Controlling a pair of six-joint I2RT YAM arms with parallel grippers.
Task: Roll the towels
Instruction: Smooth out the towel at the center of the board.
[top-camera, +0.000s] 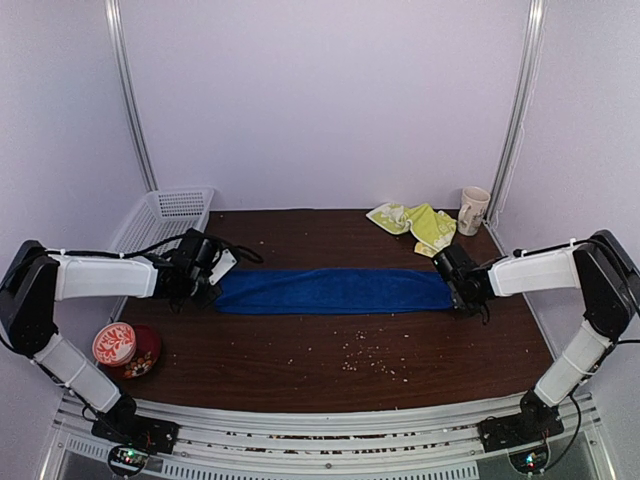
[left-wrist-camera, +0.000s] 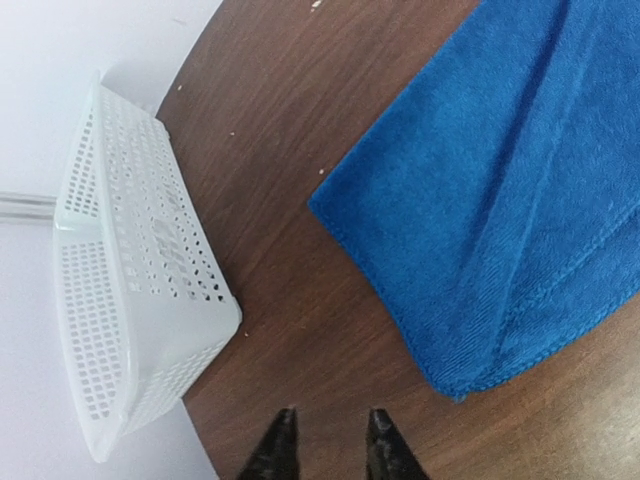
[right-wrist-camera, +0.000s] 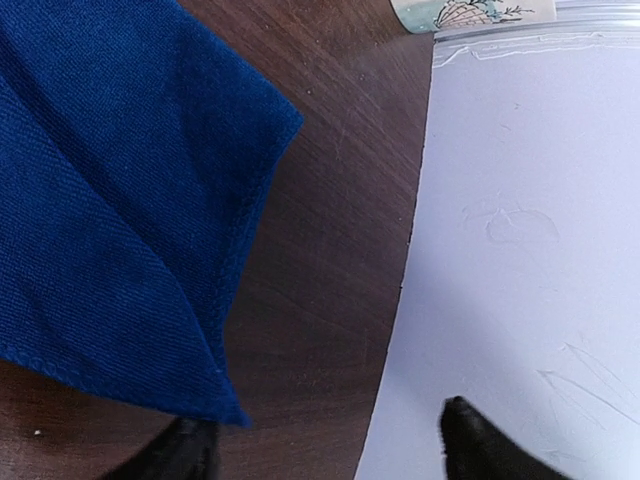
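left gripper hovering, jaws barely parted, empty, off 9 o'clock end of blue towel | right gripper gaping, empty, at 3 o'clock end | step: blue towel lying flat, unrolled | next: likely pinching one end, rolling | yellow-green towel lying crumpled, 1 o'clock

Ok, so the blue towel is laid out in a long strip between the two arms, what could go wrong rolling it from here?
1. The blue towel's folded layers sit offset at its left end, so the roll may come out skewed.
2. Crumbs lie just in front of it and could get rolled in.
3. The yellow-green towel lies crumpled beside the mug; reaching for it might knock the mug.
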